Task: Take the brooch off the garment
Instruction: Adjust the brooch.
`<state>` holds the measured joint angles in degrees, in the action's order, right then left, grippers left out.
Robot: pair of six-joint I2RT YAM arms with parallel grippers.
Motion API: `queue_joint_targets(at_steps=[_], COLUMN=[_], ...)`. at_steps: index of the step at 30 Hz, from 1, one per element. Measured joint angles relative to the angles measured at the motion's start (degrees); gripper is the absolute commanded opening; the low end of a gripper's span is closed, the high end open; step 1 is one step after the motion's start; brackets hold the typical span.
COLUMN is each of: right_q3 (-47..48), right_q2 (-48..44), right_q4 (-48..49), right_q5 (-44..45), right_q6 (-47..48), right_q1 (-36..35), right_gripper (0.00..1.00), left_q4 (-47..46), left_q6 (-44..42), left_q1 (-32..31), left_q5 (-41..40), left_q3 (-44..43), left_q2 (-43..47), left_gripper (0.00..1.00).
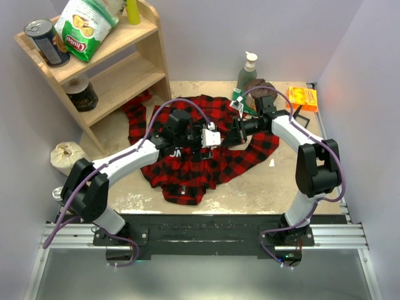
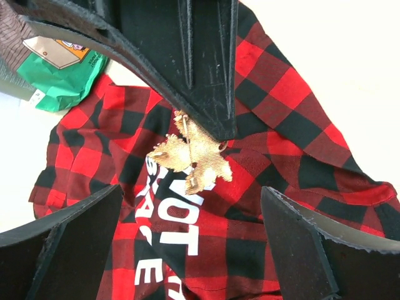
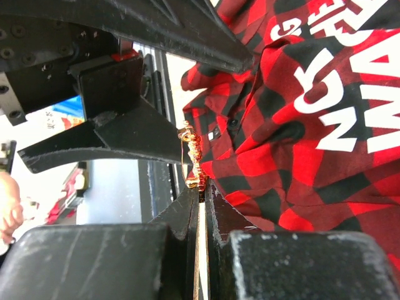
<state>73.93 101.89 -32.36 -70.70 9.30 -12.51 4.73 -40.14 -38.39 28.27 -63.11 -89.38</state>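
The garment (image 1: 212,165), a red-and-black plaid shirt, lies crumpled mid-table; its white letters (image 2: 178,234) face up. The brooch (image 2: 190,153), a small gold leaf shape, sits over the letters' top edge. My right gripper (image 3: 201,186) is shut on the brooch's (image 3: 195,159) lower end, and its fingers (image 2: 200,69) reach in from above in the left wrist view. My left gripper (image 2: 192,194) is open, its jaws spread wide either side of the letters, just below the brooch. In the top view both grippers (image 1: 212,136) (image 1: 232,134) meet over the shirt and hide the brooch.
A wooden shelf (image 1: 119,69) with a can and a chip bag stands at the back left. A green bottle (image 1: 247,72), a brown cloth lump (image 1: 262,90) and an orange box (image 1: 302,98) are at the back right. A white bag (image 1: 65,156) lies left. A green packet (image 2: 59,84) lies by the shirt.
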Motion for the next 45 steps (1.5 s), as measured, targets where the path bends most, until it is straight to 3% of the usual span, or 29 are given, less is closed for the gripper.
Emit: queue_joint_targets(at_steps=[6,11,17,22,25,28,34,40,45], right_q3=[0.2,0.8,1.4,1.4,1.4,2.0,4.1,5.5,6.0], right_q2=[0.2,0.2,0.2,0.2,0.2,0.2,0.2,1.0,1.5], right_q4=[-3.1,-5.2,-6.1,-6.4,-7.1,-8.3,-11.7,-18.2,-25.9], right_q5=[-1.0,-0.9,-0.8,-0.8,-0.9,-0.9,-2.2,-3.9,-3.9], right_q6=[2.5,4.5,5.2,5.6,6.3,7.0,9.7,15.9,22.9], right_q1=[0.9,1.4,1.4,1.4,1.4,1.4,1.4,1.4,1.4], right_gripper=[0.00,0.00,0.00,0.00,0.00,0.00,0.00,0.00,0.00], left_q4=[0.3,7.4,12.8,12.5,9.7,3.1,-18.0,-42.6,-61.4], left_q6=[-1.9,-3.0,-1.4,-1.5,-5.8,-14.0,-39.8,-52.8,-57.6], left_q1=[-0.3,-0.4,-0.2,-0.2,-0.6,-1.2,-1.5,-1.7,-1.8], left_q5=[-6.3,-15.4,-24.4,-30.4,-30.5,-29.5,-18.6,-8.5,-2.2], left_q3=[-0.1,-5.2,-9.4,-11.3,-6.8,4.0,34.2,41.3,42.7], left_q2=[1.1,1.6,9.2,12.6,14.3,18.8,31.3,23.9,13.2], left_gripper=[1.00,1.00,1.00,1.00,1.00,1.00,1.00,1.00,1.00])
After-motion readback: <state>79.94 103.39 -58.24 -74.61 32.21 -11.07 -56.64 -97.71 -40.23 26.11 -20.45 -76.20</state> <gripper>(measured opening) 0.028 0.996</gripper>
